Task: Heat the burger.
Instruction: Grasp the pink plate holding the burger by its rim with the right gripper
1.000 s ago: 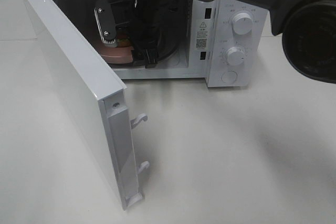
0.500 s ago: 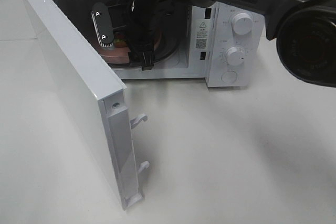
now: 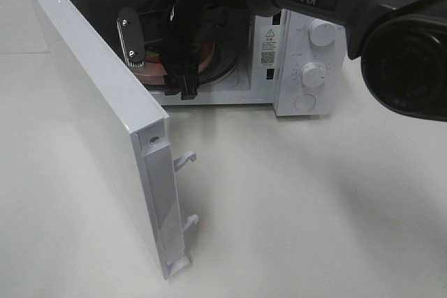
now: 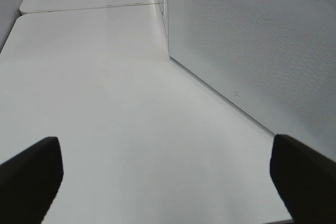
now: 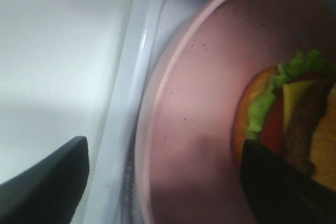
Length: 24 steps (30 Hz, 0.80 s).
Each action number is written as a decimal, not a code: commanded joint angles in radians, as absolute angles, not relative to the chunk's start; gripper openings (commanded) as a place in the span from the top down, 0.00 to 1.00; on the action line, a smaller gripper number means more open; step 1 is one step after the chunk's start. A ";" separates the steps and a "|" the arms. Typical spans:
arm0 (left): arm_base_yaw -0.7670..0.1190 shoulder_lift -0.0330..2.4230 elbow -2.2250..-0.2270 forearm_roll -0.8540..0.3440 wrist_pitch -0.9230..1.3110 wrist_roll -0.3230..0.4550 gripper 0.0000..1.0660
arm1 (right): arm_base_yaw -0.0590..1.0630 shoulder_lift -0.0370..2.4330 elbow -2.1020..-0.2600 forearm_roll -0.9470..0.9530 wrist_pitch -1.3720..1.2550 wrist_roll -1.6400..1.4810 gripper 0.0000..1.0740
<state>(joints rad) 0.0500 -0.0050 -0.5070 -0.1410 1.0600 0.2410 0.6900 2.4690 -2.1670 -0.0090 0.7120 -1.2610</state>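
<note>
Right gripper [image 3: 157, 68] spread wide, holding nothing, inside the white microwave oven [image 3: 293, 40] at the cavity's front opening. One finger [image 5: 44, 182] hangs outside the round pink plate [image 5: 194, 103], the other over it beside the small stacked burger with orange bun and green lettuce [image 5: 286, 124]. Burger sits on the plate, inside the cavity. Microwave's white door [image 3: 98, 123] swung open. Left gripper [image 4: 163, 182] wide open, empty, above the white bench [image 4: 105, 103] beside the microwave's perforated side.

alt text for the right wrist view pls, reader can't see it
A close view of a burger with green lettuce, lying on a pink plate that sits just inside a white microwave. The open right gripper shows as two dark jaws, one over the plate beside the burger and one outside the plate's rim.
</note>
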 commanded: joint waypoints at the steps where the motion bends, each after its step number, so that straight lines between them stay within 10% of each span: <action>1: 0.043 -0.021 -0.508 -0.149 1.050 0.238 0.04 | 0.690 2.482 -2.171 0.013 0.695 -1.262 0.29; 24: 0.043 -0.021 -0.508 -0.149 1.050 0.239 0.04 | 0.688 2.517 -2.170 0.060 0.695 -1.258 0.29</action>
